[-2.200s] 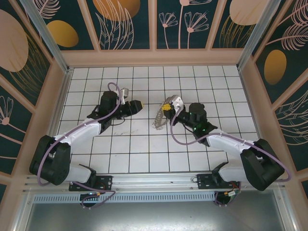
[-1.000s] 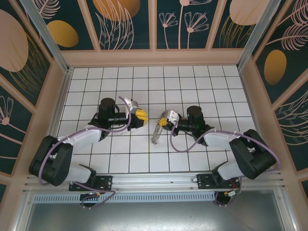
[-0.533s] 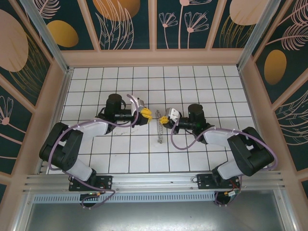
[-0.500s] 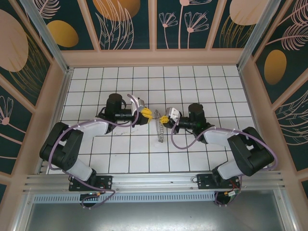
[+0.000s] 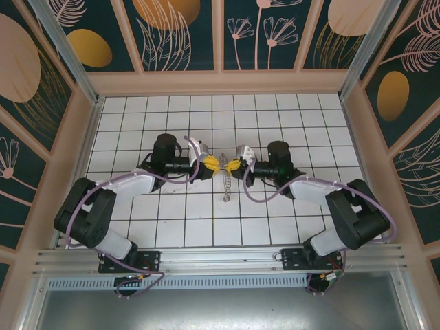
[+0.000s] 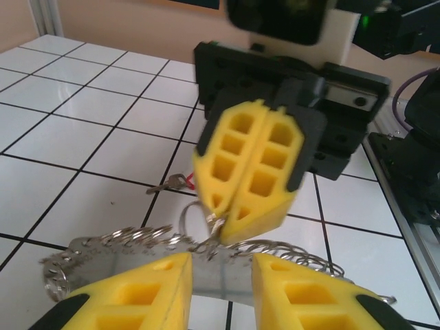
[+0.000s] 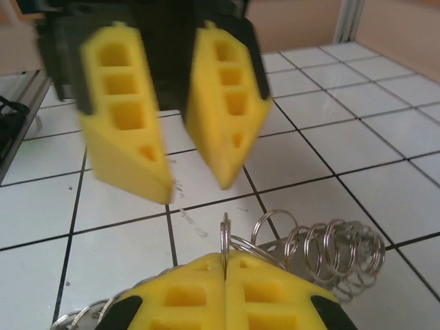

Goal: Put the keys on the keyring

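Right wrist view: the right gripper (image 7: 225,265) sits at the bottom centre of the frame, its yellow fingers pressed flat together on a single thin wire loop that stands up out of the seam. That loop belongs to the fringe of the keyring (image 7: 323,256), whose other small rings coil away to the lower right, just above the tiled table (image 7: 385,185).

Facing it nose to nose, in the upper left of the frame, is the left gripper (image 7: 192,184). Its two yellow fingers (image 7: 124,130) are spread, with nothing between them.

From the left wrist, the grey band of the hoop crosses the bottom of the frame, in line with the gap between the left fingers. One key (image 6: 177,183), the one with a red tag, lies on the tiles left of centre, behind the ring and apart from both grippers.

In the top view the hoop shows edge-on at frame centre, trailing toward the bottom from the meeting fingertips.

The risks, as I judge them:
- The hold is on one slim loop only, so a tug or twist could slide it out and drop the hoop.
- The fingertips are very close, so a left closure slightly off line could strike the right fingers or push the band aside.
- No key is in hand, so fetching one means leaving the ring on that thin pinch.
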Controlling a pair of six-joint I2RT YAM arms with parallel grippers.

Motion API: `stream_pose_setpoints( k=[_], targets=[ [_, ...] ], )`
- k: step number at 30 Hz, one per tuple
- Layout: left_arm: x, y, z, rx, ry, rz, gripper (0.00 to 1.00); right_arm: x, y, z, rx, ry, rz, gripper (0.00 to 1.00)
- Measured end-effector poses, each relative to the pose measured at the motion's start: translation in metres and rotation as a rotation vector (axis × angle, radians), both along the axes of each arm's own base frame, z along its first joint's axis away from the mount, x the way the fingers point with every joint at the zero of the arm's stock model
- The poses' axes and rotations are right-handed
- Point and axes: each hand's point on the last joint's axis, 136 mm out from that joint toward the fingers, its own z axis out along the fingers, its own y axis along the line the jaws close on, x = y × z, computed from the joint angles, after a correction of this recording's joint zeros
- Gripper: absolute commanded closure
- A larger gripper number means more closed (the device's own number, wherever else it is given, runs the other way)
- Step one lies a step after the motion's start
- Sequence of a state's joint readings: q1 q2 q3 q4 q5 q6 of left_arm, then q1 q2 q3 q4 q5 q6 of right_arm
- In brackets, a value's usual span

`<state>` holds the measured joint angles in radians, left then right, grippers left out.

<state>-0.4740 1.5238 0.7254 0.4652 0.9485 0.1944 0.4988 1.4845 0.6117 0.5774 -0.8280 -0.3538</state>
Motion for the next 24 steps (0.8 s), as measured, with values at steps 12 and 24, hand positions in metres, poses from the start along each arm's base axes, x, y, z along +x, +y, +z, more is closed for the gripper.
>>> stream_pose_setpoints(
  k=[12,24],
  targets=[
    [0.001,0.022,0.019,0.02,-0.099,0.166,0.73,0.098,0.028,-0.009,-0.06,0.467,-0.219,1.0],
    [-0.012,0.045,0.039,0.0,-0.174,0.279,0.71,0.132,0.028,-0.021,-0.09,0.702,-0.37,1.0]
  ],
)
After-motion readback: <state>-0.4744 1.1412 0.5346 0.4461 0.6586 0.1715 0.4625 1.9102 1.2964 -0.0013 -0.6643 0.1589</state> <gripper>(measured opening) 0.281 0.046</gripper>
